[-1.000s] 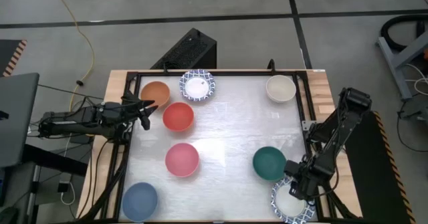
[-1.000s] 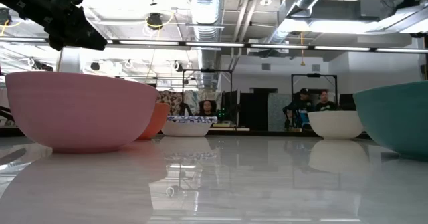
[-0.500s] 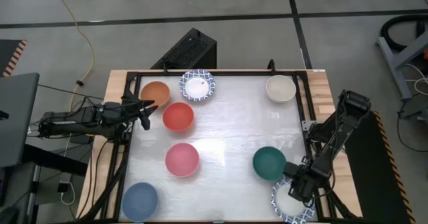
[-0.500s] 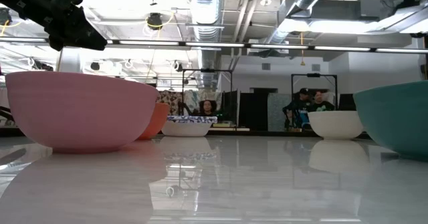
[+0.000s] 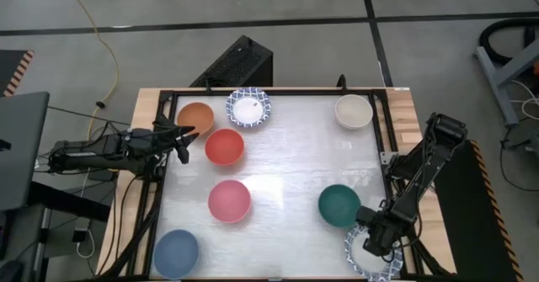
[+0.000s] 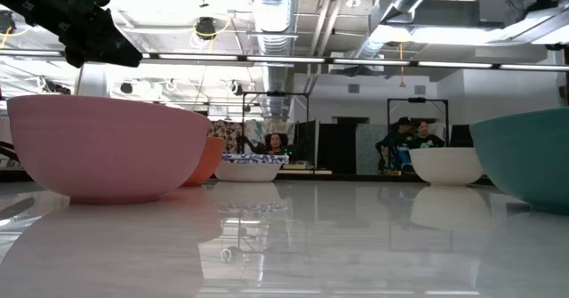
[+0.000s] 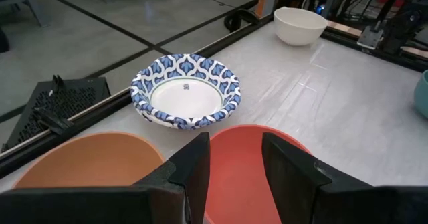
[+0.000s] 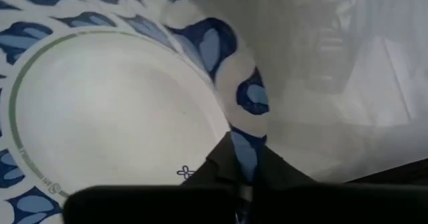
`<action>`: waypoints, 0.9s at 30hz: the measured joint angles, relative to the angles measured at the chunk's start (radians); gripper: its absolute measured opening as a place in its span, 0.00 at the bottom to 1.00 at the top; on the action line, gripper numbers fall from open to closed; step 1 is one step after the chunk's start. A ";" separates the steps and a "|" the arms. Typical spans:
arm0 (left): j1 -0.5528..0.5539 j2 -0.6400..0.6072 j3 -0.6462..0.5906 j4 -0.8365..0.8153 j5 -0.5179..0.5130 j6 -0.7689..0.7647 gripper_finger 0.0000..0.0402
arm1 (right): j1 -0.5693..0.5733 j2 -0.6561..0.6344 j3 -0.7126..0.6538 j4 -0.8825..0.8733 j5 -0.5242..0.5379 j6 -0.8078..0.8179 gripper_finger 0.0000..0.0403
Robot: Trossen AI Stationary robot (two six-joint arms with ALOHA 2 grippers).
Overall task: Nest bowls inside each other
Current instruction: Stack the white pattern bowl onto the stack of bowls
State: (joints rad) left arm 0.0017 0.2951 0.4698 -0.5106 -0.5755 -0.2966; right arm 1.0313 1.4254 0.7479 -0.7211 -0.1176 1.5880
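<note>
Bowls: blue-patterned bowl at near right corner of table, right gripper clamped on its rim, fingers pinching patterned edge; blue bowl near left; green bowl and pink bowl mid-table; left gripper narrowly parted, holding nothing, hovering between orange bowl and red bowl; 2nd patterned bowl and cream bowl at far edge

A black box sits on the floor beyond the table, and a yellow cable trails nearby. People stand far back in the room.
</note>
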 joint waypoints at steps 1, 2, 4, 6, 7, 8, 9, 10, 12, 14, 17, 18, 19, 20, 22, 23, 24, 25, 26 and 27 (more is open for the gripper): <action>0.000 0.000 0.000 0.000 0.000 0.000 0.31 | 0.000 0.000 0.000 0.008 -0.003 -0.001 0.05; 0.000 0.000 0.000 0.000 0.000 0.000 0.31 | 0.000 0.000 0.000 0.017 -0.006 0.000 0.03; 0.000 0.000 0.000 0.000 0.000 0.000 0.31 | 0.001 0.000 0.000 0.028 -0.007 0.000 0.02; 0.000 0.000 0.000 0.000 0.000 0.000 0.31 | 0.001 0.000 -0.001 0.036 -0.008 0.000 0.02; 0.000 0.000 0.000 0.000 0.000 0.000 0.31 | 0.000 0.000 -0.001 0.041 -0.008 0.000 0.02; 0.000 0.000 0.000 0.000 0.000 0.000 0.31 | -0.001 0.000 -0.001 0.044 -0.008 0.000 0.02; 0.000 0.000 0.000 0.000 0.000 0.000 0.31 | -0.005 0.000 -0.001 0.048 -0.008 0.000 0.02; 0.000 0.000 0.000 0.000 0.000 0.000 0.31 | -0.006 0.001 -0.001 0.053 -0.008 0.000 0.02; 0.000 0.000 0.000 0.000 0.000 0.000 0.31 | -0.007 0.001 -0.001 0.056 -0.008 0.000 0.02; 0.000 0.000 0.000 0.000 0.000 0.000 0.31 | -0.007 0.001 -0.001 0.060 -0.008 0.000 0.02; 0.000 0.000 0.000 0.000 0.000 0.000 0.31 | -0.007 0.001 -0.001 0.074 -0.008 0.000 0.03; 0.000 0.000 0.000 0.000 0.000 0.000 0.31 | -0.007 0.001 0.001 0.075 -0.007 0.000 0.03; 0.000 0.000 0.000 0.000 0.000 0.000 0.31 | -0.009 0.002 0.006 0.074 -0.007 0.000 0.03; 0.000 0.000 0.000 0.000 0.000 0.000 0.31 | -0.013 0.002 0.012 0.071 -0.007 -0.002 0.03; 0.000 0.000 0.000 0.000 0.000 0.000 0.31 | -0.020 0.002 0.031 0.070 -0.006 -0.019 0.03; 0.000 0.000 0.000 0.000 0.000 0.000 0.31 | -0.024 0.002 0.039 0.069 -0.002 -0.028 0.03; 0.000 0.000 0.000 0.000 0.000 0.000 0.31 | -0.029 0.002 0.047 0.068 0.005 -0.039 0.03; 0.000 0.000 0.000 0.000 0.000 0.000 0.31 | -0.035 0.002 0.055 0.067 0.013 -0.046 0.03; 0.000 0.000 0.000 0.000 0.000 0.000 0.31 | -0.042 0.002 0.063 0.069 0.014 -0.049 0.03; 0.000 0.000 0.000 0.000 0.000 0.000 0.31 | -0.048 0.002 0.071 0.070 0.014 -0.051 0.03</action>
State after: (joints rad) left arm 0.0015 0.2951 0.4698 -0.5106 -0.5755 -0.2962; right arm 0.9830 1.4273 0.8187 -0.6506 -0.1036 1.5372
